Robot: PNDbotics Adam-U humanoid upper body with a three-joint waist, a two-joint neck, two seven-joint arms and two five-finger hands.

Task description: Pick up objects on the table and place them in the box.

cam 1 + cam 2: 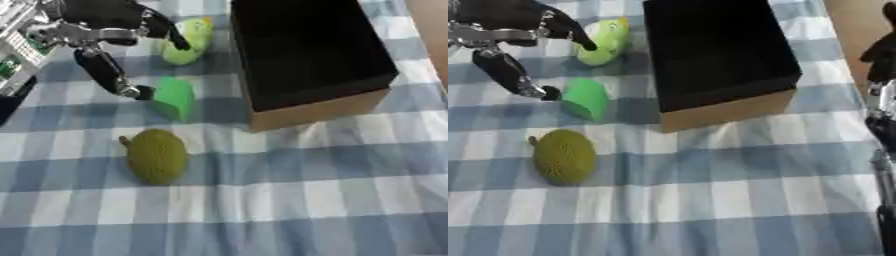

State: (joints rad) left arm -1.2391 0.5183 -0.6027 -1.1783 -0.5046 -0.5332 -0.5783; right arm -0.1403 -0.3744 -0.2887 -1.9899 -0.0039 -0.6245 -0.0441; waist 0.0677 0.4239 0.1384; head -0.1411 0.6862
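Observation:
My left hand (96, 22) hangs over the table's far left, open, with fingers and thumb spread wide. Its thumb (109, 75) points down, and the tip is at the left side of a bright green block (175, 97). A finger (171, 35) hovers over a light yellow-green toy (191, 42) behind the block. Nothing is grasped. A bumpy olive-green fruit (157, 156) lies in front of the block. The cardboard box (315, 112), black inside, stands open to the right of these. A dark part of my right arm or hand (881, 50) shows at the right edge.
A blue and white checked cloth (306, 200) covers the table, and its near half is bare. Brown floor (850, 20) shows beyond the table's right edge. More of the right arm (881, 125) runs down the right border.

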